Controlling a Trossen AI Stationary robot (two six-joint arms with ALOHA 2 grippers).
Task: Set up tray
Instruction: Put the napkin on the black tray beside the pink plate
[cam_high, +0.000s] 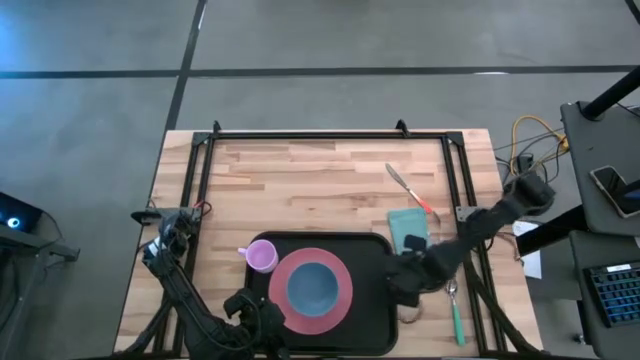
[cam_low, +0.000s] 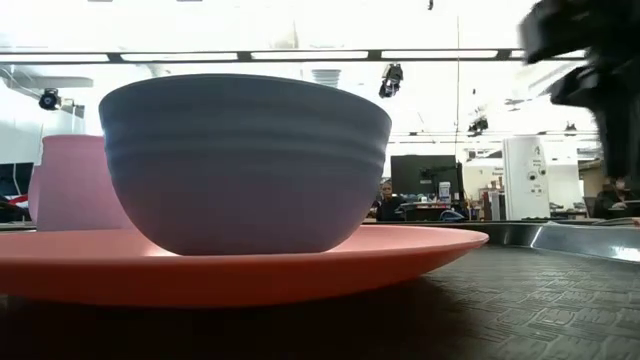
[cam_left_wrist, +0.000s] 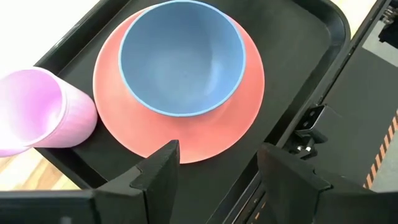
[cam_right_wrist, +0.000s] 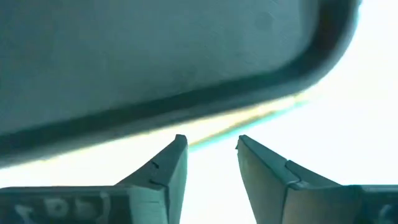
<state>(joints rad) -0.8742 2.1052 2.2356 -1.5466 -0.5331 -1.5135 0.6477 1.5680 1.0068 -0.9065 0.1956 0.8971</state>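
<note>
Right tool (cam_high: 404, 283) seemingly at tray's (cam_high: 372, 250) right rim

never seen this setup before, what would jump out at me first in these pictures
The blue bowl sitting in the middle of the pink plate stands out most, on the left part of the black tray at the table's near edge. A lilac cup stands at the tray's left rim. The right tool, fingers apart and empty, hovers at the tray's right edge, near a teal napkin.

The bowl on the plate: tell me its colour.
Light blue. The bowl shows best in the left wrist view, sitting on the salmon-pink plate.
</note>
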